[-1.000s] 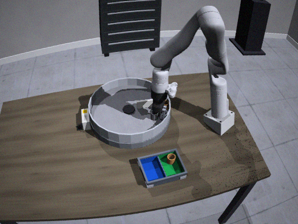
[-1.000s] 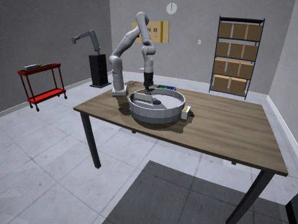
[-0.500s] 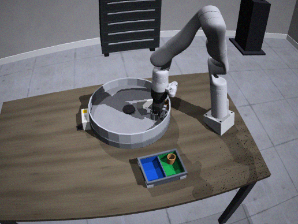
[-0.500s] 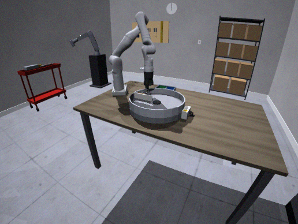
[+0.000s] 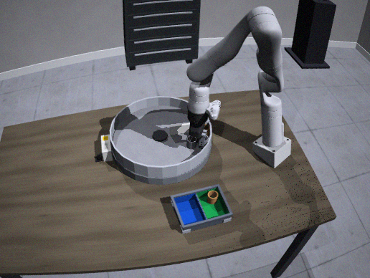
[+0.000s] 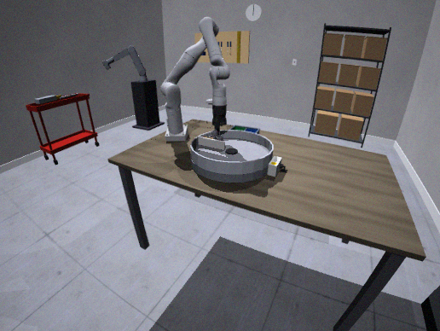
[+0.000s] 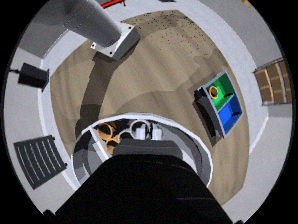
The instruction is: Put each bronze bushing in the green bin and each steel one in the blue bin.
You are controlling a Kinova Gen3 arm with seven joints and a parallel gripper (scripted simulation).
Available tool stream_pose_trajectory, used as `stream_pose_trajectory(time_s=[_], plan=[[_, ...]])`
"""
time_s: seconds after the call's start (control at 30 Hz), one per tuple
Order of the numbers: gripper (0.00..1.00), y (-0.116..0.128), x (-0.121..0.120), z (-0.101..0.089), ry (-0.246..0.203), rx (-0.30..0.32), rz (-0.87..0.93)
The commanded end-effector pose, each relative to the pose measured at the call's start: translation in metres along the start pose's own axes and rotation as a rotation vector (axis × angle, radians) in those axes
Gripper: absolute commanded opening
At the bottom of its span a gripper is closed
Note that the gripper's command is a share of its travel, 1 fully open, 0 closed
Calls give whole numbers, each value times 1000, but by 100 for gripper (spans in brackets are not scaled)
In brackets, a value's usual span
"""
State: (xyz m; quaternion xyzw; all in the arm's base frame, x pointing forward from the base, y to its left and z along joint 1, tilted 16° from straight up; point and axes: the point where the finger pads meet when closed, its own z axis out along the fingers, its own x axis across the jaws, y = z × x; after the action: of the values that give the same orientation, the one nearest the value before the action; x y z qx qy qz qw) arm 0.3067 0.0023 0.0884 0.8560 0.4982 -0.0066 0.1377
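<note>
Arm (image 5: 229, 46) arches down, fingers (image 5: 193, 137) down among the bushings.

A pale grey, smooth-shelled seven-joint arm (image 5: 229, 46) is showing rounded tubular links (upper right of the top view), a square white pedestal (image 5: 283, 156), and a black two-finger gripper (image 5: 195, 137).

Bushing (image 5: 212, 196) in bin (image 5: 223, 199); turntable (image 5: 158, 172) behind (same table (image 5: 64, 215)).

The brown wood-grain table (image 5: 64, 200) carried a round grey walled turntable (image 5: 158, 176), a grey two-compartment blue-and-green bin (image 5: 224, 198), and the arm's white base block (image 5: 277, 157).
</note>
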Motion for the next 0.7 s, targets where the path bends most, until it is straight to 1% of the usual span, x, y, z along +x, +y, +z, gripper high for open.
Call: stream_pose_trajectory(time_s=[0.0,0.67], plan=[[0,0,0,-1,1,-1,0],[0,0,0,-7,1,-1,0]])
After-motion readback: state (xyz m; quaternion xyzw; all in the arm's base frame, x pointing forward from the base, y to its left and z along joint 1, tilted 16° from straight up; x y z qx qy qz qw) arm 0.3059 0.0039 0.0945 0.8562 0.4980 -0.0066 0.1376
